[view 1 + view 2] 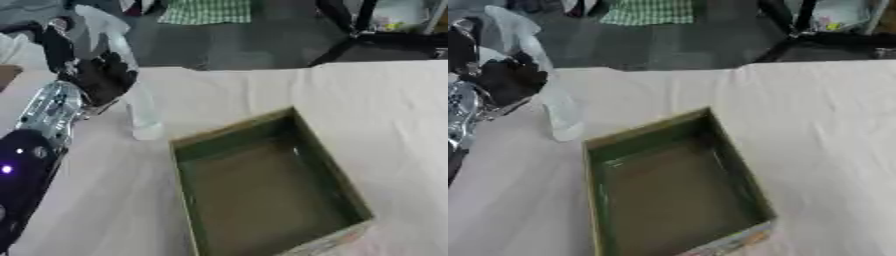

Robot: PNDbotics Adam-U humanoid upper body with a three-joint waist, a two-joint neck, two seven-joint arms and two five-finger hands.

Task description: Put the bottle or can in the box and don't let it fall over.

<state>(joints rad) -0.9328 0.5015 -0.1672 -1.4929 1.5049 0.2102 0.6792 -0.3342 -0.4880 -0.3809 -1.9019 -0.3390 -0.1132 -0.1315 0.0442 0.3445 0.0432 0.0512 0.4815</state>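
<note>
A clear plastic bottle (pixel 138 102) is held tilted at the left, its lower end just left of the far left corner of the box; whether it touches the cloth I cannot tell. My left hand (pixel 98 75) is shut on its upper part, black fingers curled round it. An open green cardboard box (pixel 317 149) lies on the cloth at the centre, with nothing inside. My right hand shows in neither view.
A pale cloth (pixel 385 110) covers the table. Beyond the far edge is a dark floor with black stand legs (pixel 354 30) and a green checked cloth (pixel 206 11). My left forearm (pixel 35 150) runs along the left side.
</note>
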